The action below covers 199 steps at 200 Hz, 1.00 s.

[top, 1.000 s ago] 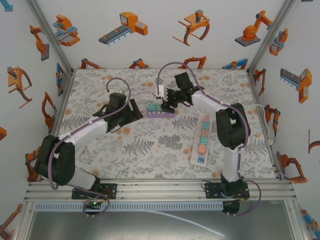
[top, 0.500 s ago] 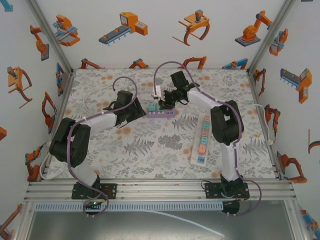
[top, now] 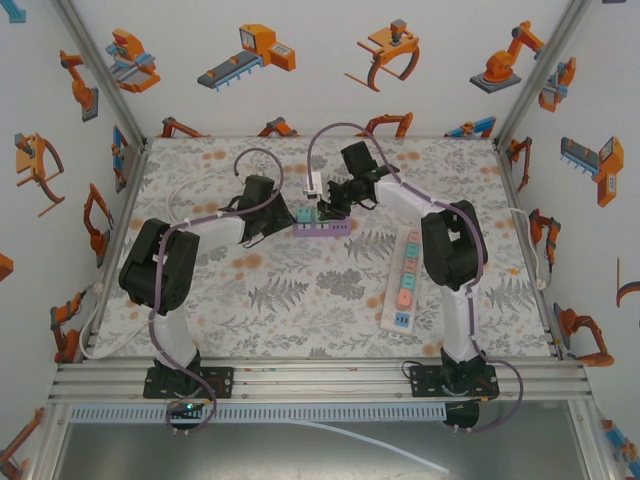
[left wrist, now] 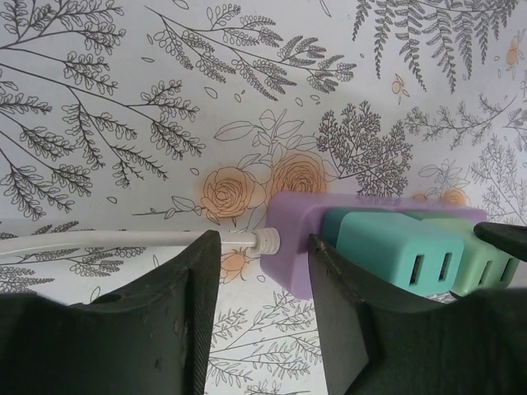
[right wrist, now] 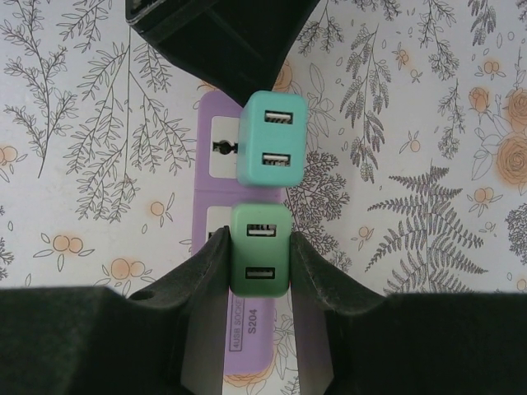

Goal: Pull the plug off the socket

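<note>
Judge the pull as straight off the face of the purple socket strip (left wrist: 292,218), with the right gripper (right wrist: 260,245) pinching the green plug (right wrist: 260,267) dead between its fingers and the left gripper (left wrist: 263,247) closing around the strip's cord end as brace.

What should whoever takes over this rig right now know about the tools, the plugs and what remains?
Tools: the left tool is still closing, apparently to brace the purple power strip at its cable end. The right tool is shut on the green plug, one finger on each side.
Things: the green plug and the teal plug both sit in the purple strip, mid-table. A white strip lies apart on the right.
Done: right grasp made.
Left: pull the green plug straight out of its socket while the strip is held down.
</note>
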Available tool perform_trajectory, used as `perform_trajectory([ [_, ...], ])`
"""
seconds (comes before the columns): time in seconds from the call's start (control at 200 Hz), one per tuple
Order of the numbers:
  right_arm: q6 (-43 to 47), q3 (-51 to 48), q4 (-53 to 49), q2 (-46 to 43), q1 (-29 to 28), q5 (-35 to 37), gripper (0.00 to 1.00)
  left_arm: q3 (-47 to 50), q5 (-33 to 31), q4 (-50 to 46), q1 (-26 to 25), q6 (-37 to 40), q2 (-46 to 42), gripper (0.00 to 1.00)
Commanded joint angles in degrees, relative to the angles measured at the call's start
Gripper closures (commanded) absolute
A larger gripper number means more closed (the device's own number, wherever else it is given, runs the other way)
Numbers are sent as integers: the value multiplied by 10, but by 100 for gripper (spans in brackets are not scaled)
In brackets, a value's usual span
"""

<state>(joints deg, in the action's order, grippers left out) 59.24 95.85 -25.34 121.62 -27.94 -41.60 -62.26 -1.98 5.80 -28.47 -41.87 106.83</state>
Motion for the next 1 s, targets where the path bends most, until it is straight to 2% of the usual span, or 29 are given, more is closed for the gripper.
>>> perform_trajectory([
  [0.0, 8, 25, -22, 10, -3, -25, 75, -14, -4, -62, -6, 18, 25, 54],
  [0.255, -11, 56, -23, 9, -3, -40, 81, -11, -14, -125, -16, 43, 42, 57],
  [0.616, -44, 74, -21, 10, -1, -48, 84, 6, -51, -144, -23, 47, 38, 58],
  [0.856, -50, 60, -20, -18, -1, -31, 84, 3, -37, -138, -23, 50, 12, 57],
  [0.991, -113, 30, 13, -55, -1, -6, 84, -13, -19, -140, -23, 60, -7, 54],
])
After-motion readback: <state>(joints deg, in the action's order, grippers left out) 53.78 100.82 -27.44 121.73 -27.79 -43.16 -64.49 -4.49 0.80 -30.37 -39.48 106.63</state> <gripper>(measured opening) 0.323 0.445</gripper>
